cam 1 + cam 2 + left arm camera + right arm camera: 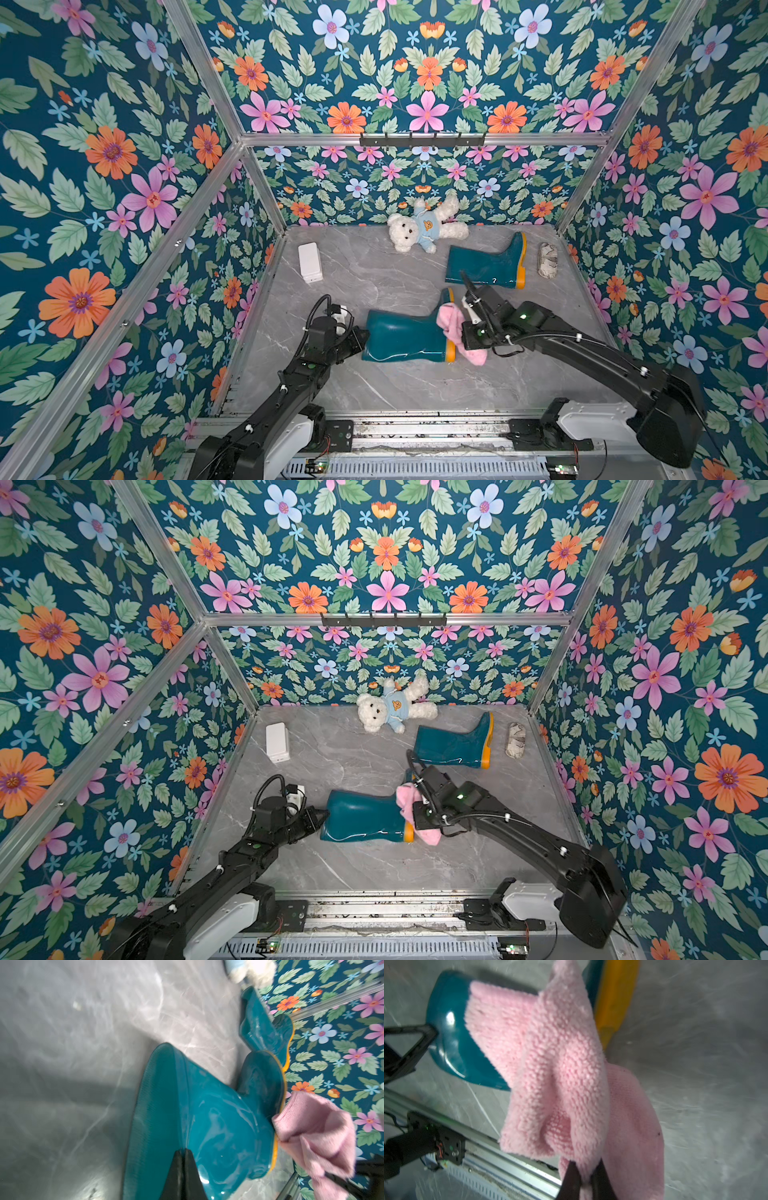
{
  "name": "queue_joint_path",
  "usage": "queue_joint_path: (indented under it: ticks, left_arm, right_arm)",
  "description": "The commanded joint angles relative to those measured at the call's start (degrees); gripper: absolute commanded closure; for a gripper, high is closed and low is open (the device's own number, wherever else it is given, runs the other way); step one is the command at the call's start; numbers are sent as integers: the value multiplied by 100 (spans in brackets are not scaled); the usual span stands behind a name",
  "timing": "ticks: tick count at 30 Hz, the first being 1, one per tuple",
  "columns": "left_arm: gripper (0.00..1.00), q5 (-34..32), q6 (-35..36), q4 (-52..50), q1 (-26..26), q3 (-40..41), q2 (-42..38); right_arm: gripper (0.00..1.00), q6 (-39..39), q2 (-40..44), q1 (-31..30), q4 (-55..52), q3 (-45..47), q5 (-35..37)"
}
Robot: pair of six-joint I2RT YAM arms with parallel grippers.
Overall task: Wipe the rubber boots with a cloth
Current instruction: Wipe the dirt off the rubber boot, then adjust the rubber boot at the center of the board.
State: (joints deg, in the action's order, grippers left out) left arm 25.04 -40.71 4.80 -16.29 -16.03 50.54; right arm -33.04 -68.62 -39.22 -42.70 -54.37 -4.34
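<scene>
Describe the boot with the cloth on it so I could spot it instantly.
On the grey marble tabletop inside the flowered walls, look near the front. A teal boot lies there on its side, a pink cloth draped over its yellow sole. The other boot, back by the teddy bear, has none.

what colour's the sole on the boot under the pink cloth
Yellow-orange sole on the teal boot; best in the right wrist view.

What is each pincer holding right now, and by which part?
Right pincer: the fuzzy pink cloth, pinched at a bunched fold. Left pincer: the nearer glossy teal rubber boot, gripped at its shaft's top rim.
</scene>
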Motion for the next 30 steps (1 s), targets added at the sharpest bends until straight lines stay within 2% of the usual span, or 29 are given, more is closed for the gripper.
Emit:
queue_joint_path:
  ticks: [1,3,6,12,17,20,22,27,30]
  left_arm:
    - [100,-139,316,-902,20,-561,-155]
    - [100,-139,446,-1404,23,-1057,-194]
    - [100,-119,557,-1994,21,-1747,-255]
    - [100,-192,740,-3085,21,-3212,-308]
    - [100,-12,460,-3147,22,-3981,-318]
    - [100,264,151,-2752,-82,-3923,-212]
    - [100,164,-3,-2433,-405,-3604,-30]
    - [100,-360,-729,-681,-1626,-2508,805]
    - [100,-811,-1028,233,-2418,-2469,1769]
  right_arm:
    - [100,82,666,787,-92,290,-110]
    - [100,208,1051,1356,-130,415,-304]
    - [100,430,1318,1834,-331,430,-410]
    - [100,626,1587,2135,-433,556,-400]
    - [100,684,1632,2406,-336,608,-600]
    - [100,693,1615,2479,-258,653,-656]
    - [100,694,1576,2481,-181,710,-673]
    - [100,662,1518,2482,-90,789,-665]
    - [100,664,1500,2511,-88,796,-630]
